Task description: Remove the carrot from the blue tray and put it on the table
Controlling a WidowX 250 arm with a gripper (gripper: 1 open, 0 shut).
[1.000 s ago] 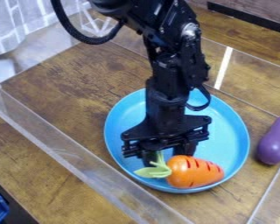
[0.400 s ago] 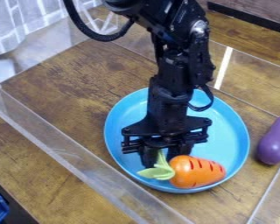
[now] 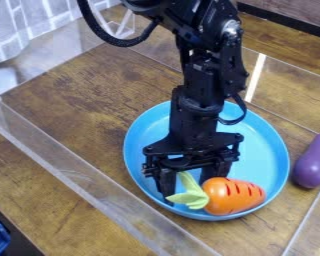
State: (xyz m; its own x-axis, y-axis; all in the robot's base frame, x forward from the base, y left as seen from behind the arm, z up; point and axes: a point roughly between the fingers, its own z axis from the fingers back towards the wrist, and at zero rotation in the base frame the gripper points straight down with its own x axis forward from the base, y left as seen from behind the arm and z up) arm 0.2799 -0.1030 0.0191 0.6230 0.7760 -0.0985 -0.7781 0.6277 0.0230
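The orange carrot (image 3: pixel 234 196) lies on its side in the front part of the blue tray (image 3: pixel 263 148), with its light green leafy top (image 3: pixel 190 195) pointing left. My gripper (image 3: pixel 192 178) points straight down over the tray. Its jaws stand spread wide, and the leafy top lies just below and between the fingers (image 3: pixel 159 181). The carrot's orange body is to the right of the gripper and looks untouched. I see nothing clamped. The brown wood-grain table (image 3: pixel 83 90) surrounds the tray.
A purple eggplant-like toy (image 3: pixel 311 160) lies on the table just right of the tray. Clear acrylic walls (image 3: pixel 69 165) border the table along the front left and the back. The black arm rises from the tray toward the top of the view.
The carrot has slid a little to the right in the tray. The gripper sits slightly further right, closer over the leafy top.
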